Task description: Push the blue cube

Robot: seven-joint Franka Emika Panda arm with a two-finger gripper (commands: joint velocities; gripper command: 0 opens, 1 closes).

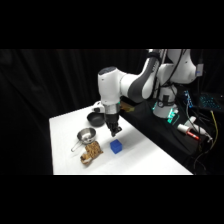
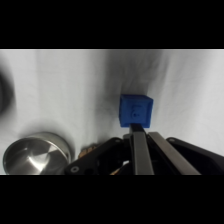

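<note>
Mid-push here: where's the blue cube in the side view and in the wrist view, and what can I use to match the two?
Side view: the blue cube sits on the white table, just below and right of the gripper.
Wrist view: the blue cube is at centre, just beyond the gripper.
Shared landmark: the silver metal cup, picture-left of the cube in both.

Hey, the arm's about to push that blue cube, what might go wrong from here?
The gripper sits just behind the small bright-blue cube, near one side of it in the wrist view, so an off-centre push may spin the cube rather than slide it. The silver metal cup and crumpled brown object lie close by, so a sideways drift may bump them.
</note>
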